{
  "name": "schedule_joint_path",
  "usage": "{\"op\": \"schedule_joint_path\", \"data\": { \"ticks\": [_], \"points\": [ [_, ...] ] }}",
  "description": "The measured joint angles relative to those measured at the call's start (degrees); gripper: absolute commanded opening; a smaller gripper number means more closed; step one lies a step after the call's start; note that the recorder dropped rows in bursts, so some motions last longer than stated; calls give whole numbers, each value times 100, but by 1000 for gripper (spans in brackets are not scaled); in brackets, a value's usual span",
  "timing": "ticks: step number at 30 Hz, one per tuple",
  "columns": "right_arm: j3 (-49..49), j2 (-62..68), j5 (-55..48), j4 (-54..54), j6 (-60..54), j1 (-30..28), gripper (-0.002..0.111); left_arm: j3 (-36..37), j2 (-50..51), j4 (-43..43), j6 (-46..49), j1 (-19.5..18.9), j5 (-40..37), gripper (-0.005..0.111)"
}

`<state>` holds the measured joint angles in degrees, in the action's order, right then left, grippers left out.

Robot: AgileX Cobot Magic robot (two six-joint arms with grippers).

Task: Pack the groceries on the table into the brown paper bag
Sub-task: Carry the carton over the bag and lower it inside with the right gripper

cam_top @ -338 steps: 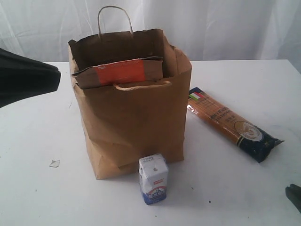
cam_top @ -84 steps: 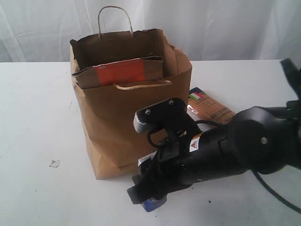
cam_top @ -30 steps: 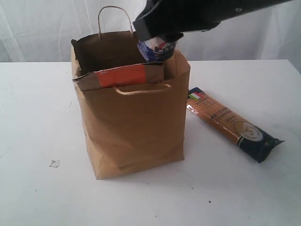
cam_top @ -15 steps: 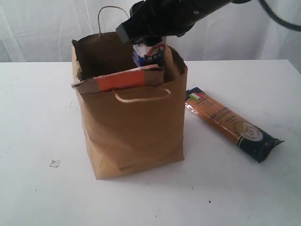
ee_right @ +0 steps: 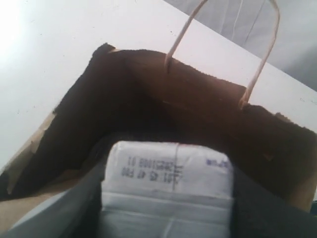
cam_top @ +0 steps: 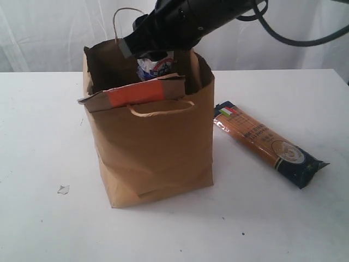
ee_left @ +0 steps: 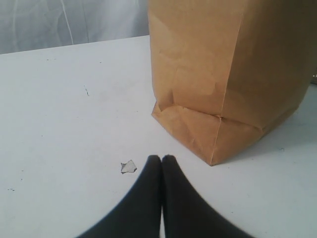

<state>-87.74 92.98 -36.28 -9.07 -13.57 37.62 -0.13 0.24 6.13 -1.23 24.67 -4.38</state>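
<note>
The brown paper bag (cam_top: 155, 147) stands open on the white table (cam_top: 43, 136). My right gripper (cam_top: 153, 59) hangs at its mouth, shut on the small white-blue carton (cam_top: 154, 67), whose lower half is below the rim. In the right wrist view the carton (ee_right: 168, 183) sits between the dark fingers (ee_right: 91, 198) above the bag's dark inside (ee_right: 148, 109). A kraft pouch with orange label (cam_top: 136, 94) leans at the bag's front rim. The long spaghetti packet (cam_top: 270, 144) lies right of the bag. My left gripper (ee_left: 161, 158) is shut and empty, held above the table, well away from the bag.
A small torn paper scrap (cam_top: 64, 189) lies on the table left of the bag, well beyond my left fingertips (ee_left: 129, 167). The bag's twisted loop handles stand up at the back (cam_top: 131, 16) and hang at the front (cam_top: 161, 108). White curtain behind.
My right gripper has carried the carton up from the table in front of the bag into its mouth. The bag's top has shifted slightly left.
</note>
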Motion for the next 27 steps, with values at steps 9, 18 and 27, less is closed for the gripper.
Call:
{"op": "schedule_joint_path", "data": {
  "ticks": [9,18,27],
  "points": [
    [-115,233,-133,-55,0,0,8,0,0,0,0,0,0,0],
    [-432,338,-511,-91,0,0,8,0,0,0,0,0,0,0],
    [-588,338,-843,-91,-94,11,8,0,0,0,0,0,0,0]
  ]
}}
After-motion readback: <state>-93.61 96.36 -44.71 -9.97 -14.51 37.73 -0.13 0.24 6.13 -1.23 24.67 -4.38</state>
